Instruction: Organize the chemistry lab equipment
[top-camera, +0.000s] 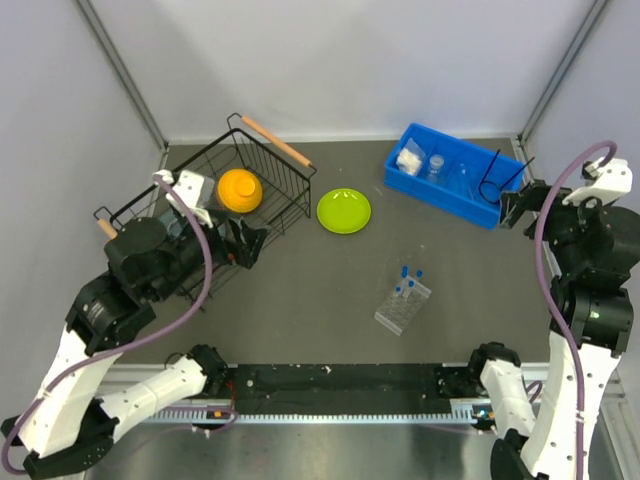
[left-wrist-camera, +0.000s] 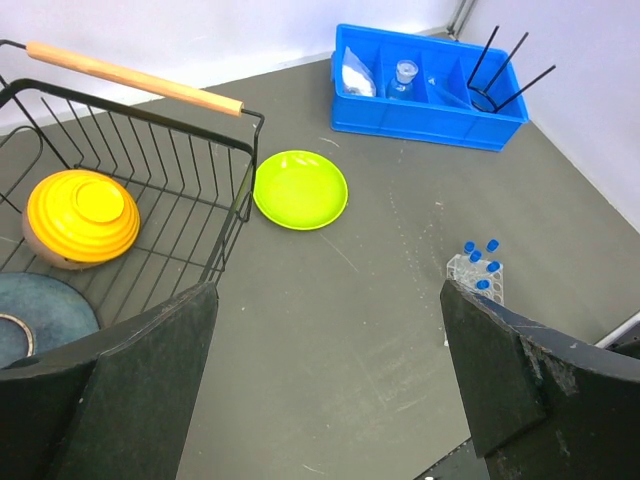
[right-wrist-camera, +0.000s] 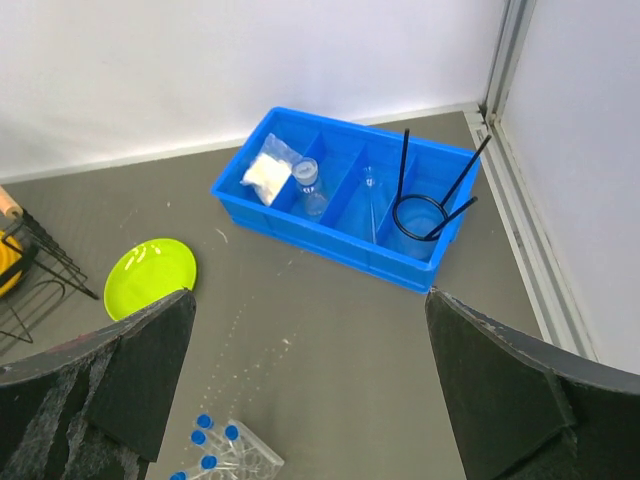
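Observation:
A clear plastic grid rack (top-camera: 403, 305) holding several blue-capped tubes (top-camera: 406, 271) stands on the grey table at centre right. It also shows in the left wrist view (left-wrist-camera: 478, 272) and the right wrist view (right-wrist-camera: 222, 458). A blue bin (top-camera: 440, 195) at the back right holds a white-filled packet (top-camera: 408, 158), a tiny clear cup (top-camera: 436, 165) and a thin black loop (top-camera: 492, 186). My left gripper (top-camera: 250, 245) is open and empty beside the wire basket. My right gripper (top-camera: 515, 208) is open and empty just right of the bin.
A black wire basket (top-camera: 270, 160) with wooden handles stands at the back left, holding an orange dome (top-camera: 240, 190) and a blue-grey dish (left-wrist-camera: 30, 320). A lime-green plate (top-camera: 344, 211) lies between basket and bin. Grey walls close in the back and sides.

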